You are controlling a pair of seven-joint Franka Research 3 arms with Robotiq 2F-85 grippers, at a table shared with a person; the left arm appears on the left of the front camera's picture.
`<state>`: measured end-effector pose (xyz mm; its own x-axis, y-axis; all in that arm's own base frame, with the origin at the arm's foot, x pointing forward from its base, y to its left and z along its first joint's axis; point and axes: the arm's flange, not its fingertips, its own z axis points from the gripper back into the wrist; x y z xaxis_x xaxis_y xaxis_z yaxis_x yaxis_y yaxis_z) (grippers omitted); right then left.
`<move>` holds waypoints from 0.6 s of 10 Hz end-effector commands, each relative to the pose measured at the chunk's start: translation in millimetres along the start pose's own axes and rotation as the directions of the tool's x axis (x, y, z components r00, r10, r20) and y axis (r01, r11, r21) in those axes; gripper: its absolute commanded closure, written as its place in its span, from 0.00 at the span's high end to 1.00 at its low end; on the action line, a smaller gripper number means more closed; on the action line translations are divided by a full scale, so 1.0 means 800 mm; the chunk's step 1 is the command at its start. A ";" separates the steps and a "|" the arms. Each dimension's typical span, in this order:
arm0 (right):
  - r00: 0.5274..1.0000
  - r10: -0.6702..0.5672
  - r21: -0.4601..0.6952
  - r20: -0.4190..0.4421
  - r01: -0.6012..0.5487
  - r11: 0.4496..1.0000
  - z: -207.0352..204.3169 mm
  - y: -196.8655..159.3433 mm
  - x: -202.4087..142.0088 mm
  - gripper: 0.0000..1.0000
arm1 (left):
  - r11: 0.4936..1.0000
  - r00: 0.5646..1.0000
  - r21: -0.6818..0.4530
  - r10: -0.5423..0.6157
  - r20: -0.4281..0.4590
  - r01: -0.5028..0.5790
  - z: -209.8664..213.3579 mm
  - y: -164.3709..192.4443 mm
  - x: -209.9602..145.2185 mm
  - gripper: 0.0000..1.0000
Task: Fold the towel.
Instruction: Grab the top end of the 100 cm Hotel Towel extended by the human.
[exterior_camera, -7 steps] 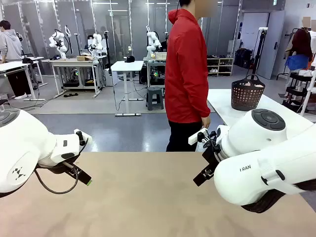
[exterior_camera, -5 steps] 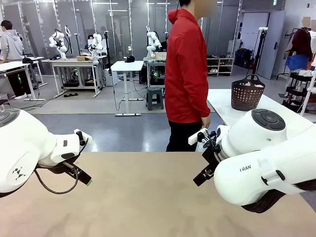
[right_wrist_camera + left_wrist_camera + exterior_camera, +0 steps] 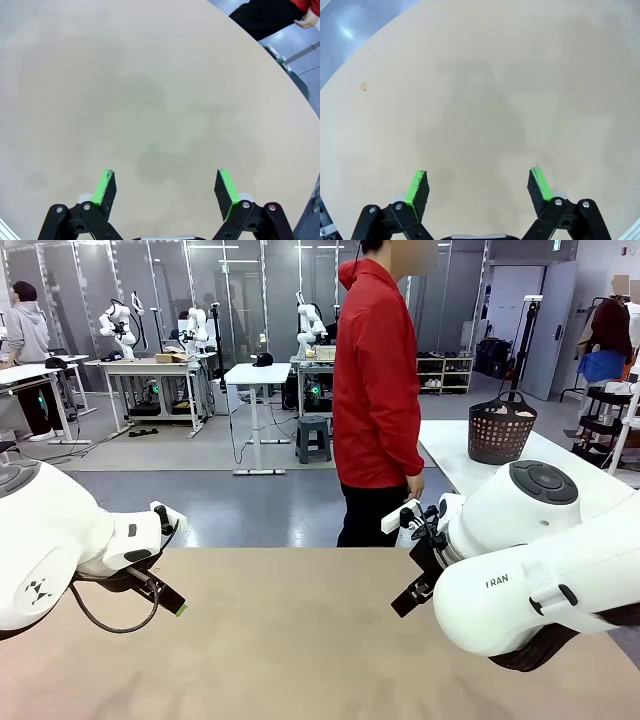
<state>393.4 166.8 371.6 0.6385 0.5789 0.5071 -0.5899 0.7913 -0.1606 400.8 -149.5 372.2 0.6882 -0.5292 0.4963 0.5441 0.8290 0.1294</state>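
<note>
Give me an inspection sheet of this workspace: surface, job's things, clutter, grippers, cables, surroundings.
Surface: tan table, with one small mark near its edge.
Job's things: nothing seen.
Clutter: nothing seen.
Grippers: left gripper open over the table; right gripper open over the table.
Cables: black cable looping under the left wrist.
Surroundings: person in a red jacket at the far side; dark basket on a white table behind.

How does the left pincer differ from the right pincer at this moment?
The left pincer faces a small brown mark on the table; the right pincer faces bare table. In the front view the left one points down to the right, the right one down to the left. Both are open and hold nothing.
</note>
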 end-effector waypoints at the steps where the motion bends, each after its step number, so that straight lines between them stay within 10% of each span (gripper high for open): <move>1: 1.000 0.000 0.000 0.000 0.000 1.000 0.000 0.000 0.000 1.00 | 1.000 1.000 0.000 0.000 0.000 0.000 0.000 0.000 0.000 1.00; 4: 0.998 -0.053 0.284 0.033 0.041 0.958 0.080 -0.053 0.032 1.00 | 0.984 0.998 -0.171 0.032 -0.053 -0.041 0.068 0.039 0.037 1.00; 6: 0.983 -0.174 0.502 0.059 0.121 0.856 0.148 -0.104 0.026 1.00 | 0.817 0.973 -0.530 0.208 -0.100 -0.229 0.131 0.105 0.033 1.00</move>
<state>386.4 131.2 483.3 0.6490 0.4700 0.5982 -0.7026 0.6718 0.2346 402.9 -120.6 464.4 0.7456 -0.4386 0.5017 0.6131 0.7465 -0.2586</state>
